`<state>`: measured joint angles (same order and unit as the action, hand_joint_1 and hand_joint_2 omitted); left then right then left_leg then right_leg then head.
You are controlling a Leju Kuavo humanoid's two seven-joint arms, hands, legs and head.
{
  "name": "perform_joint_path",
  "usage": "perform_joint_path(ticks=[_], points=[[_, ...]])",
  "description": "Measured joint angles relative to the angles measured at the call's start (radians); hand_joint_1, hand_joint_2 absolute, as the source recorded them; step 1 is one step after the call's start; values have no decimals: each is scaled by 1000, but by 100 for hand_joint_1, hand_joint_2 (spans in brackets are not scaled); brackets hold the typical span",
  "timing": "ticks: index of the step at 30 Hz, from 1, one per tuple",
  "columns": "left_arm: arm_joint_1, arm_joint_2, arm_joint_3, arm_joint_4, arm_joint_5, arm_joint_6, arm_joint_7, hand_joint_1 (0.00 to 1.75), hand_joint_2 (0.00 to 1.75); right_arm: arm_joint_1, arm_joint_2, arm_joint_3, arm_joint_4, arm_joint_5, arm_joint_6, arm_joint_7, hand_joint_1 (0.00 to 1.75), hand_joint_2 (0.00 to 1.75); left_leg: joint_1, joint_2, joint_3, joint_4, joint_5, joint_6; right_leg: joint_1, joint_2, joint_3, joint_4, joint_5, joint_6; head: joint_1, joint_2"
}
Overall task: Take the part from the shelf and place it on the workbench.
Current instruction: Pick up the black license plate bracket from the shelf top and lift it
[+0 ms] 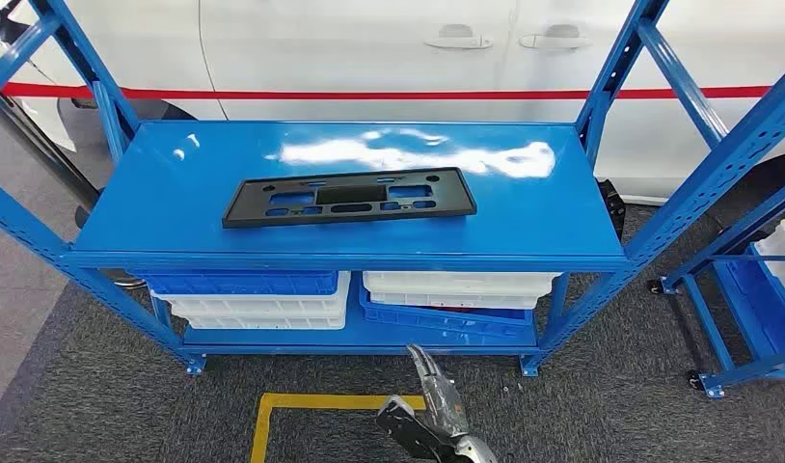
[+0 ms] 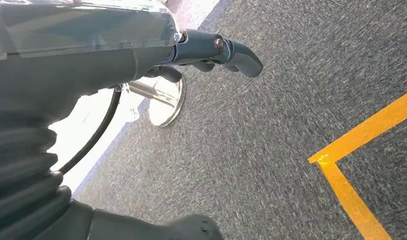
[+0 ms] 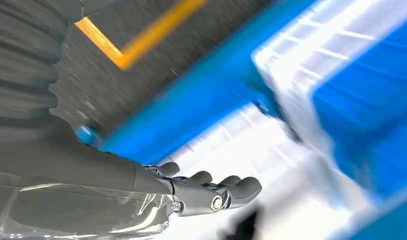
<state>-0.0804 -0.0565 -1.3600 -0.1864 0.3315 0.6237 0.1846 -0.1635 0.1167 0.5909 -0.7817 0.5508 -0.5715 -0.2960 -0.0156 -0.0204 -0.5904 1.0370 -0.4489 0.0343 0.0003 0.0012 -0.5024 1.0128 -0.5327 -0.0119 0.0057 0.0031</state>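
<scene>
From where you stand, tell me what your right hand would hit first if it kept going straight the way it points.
Probably the stacked bins on the blue shelf's lower level: the right hand points up toward them from low, well beneath the black part. Depth is unclear, so this is a guess.

Glossy painted-metal shelf gleaming with glare, matt black plastic part lying on the shelf, rough grey carpet floor spreading below the shelf
</scene>
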Motion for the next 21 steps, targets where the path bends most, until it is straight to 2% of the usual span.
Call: perform_joint_path(ticks=[10, 14, 21], points=[[-7, -2, -38, 6, 1, 5, -3, 0, 175, -25, -2, 0, -212, 275, -44, 35, 0, 175, 0, 0, 0, 0, 0, 0, 0, 0, 0, 0, 0, 0, 0, 0], [-11, -3, -54, 7, 2, 5, -7, 0, 0, -53, -8, 0, -287, 401, -59, 73, 0, 175, 0, 0, 0, 0, 0, 0, 0, 0, 0, 0, 0, 0, 0, 0], [-26, -6, -53, 7, 46, -20, -58, 0, 0, -127, -18, 2, -367, 619, -85, 154, 0, 175, 0, 0, 0, 0, 1, 1, 0, 0, 0, 0, 0, 0, 0, 0]])
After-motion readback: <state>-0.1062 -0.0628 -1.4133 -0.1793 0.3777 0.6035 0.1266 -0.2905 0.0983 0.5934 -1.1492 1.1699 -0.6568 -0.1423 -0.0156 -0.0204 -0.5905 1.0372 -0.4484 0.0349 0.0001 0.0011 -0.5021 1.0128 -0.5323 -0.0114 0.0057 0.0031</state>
